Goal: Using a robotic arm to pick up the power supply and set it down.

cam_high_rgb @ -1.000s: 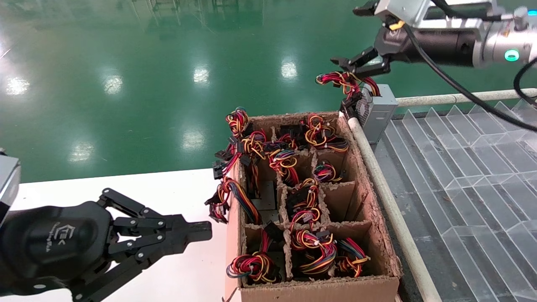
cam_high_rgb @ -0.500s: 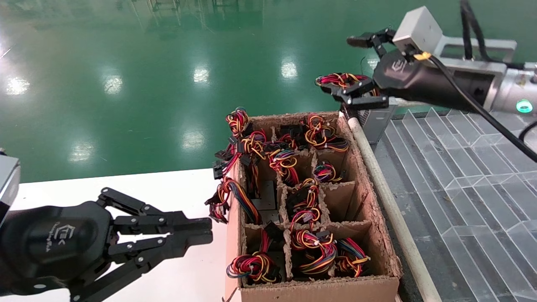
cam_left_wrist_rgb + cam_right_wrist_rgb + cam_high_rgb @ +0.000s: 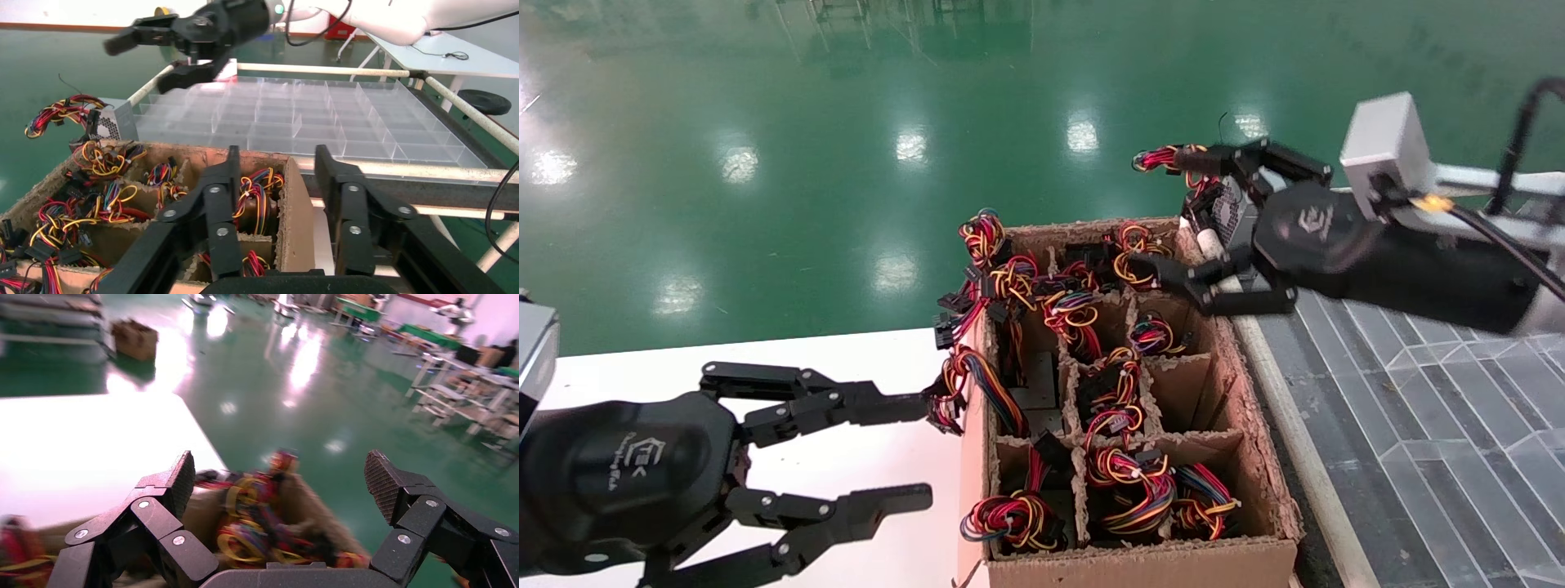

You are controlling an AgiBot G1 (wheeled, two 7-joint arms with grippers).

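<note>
Fingers of your left gripper stand spread at seven o'clock, over the white table beside the cardboard box. At one o'clock your right gripper hangs wide apart, empty, above the box's far corner. The power supply sits behind it, against the clear tray.

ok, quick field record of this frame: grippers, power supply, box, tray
right gripper: open, empty, over the far right corner of the box
left gripper: open, empty, over the white table, near the box's left wall
small grey metal power supply: standing on the tray's far left corner, vent face and wire bundle toward the box, not held
brown cardboard divider box: compartments hold coiled coloured wire units
clear plastic compartment tray: right of the box
</note>
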